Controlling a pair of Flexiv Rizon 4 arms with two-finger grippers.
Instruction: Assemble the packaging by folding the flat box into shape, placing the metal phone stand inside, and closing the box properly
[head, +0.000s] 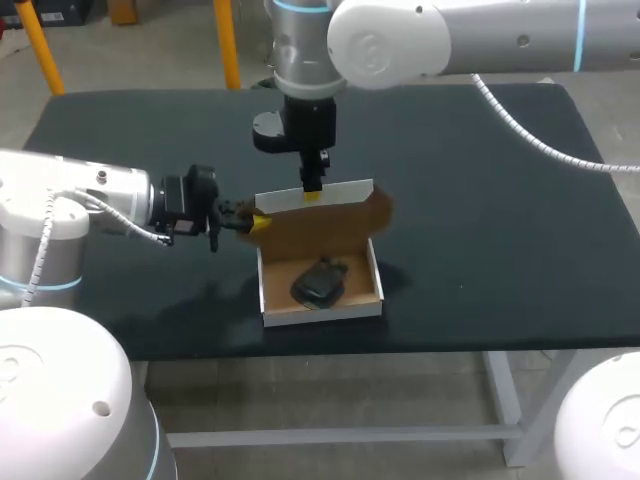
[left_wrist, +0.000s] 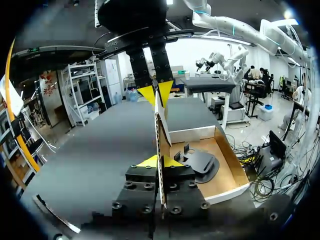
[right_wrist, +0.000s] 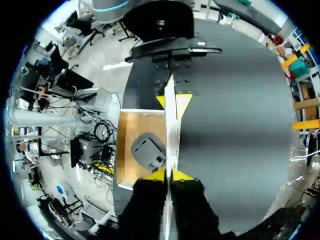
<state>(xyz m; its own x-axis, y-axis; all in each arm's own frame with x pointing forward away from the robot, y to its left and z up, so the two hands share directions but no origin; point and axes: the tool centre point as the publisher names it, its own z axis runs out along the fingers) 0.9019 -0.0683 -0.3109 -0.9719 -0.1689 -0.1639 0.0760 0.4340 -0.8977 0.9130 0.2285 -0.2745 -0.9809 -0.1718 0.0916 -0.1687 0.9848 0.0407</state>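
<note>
Cardboard lid (head: 325, 225) upright, L claw (head: 257, 222) + R claw (head: 312, 196) pinching edges

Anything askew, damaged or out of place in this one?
Nothing stands out. The phone stand lies inside the box, whose lid stands upright, pinched by the left end effector and right end effector.

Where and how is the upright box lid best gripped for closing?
Probably its free top edge, from above, one finger on each face: the lid stands upright as a thin panel, and the phone stand occupies the tray below.
</note>
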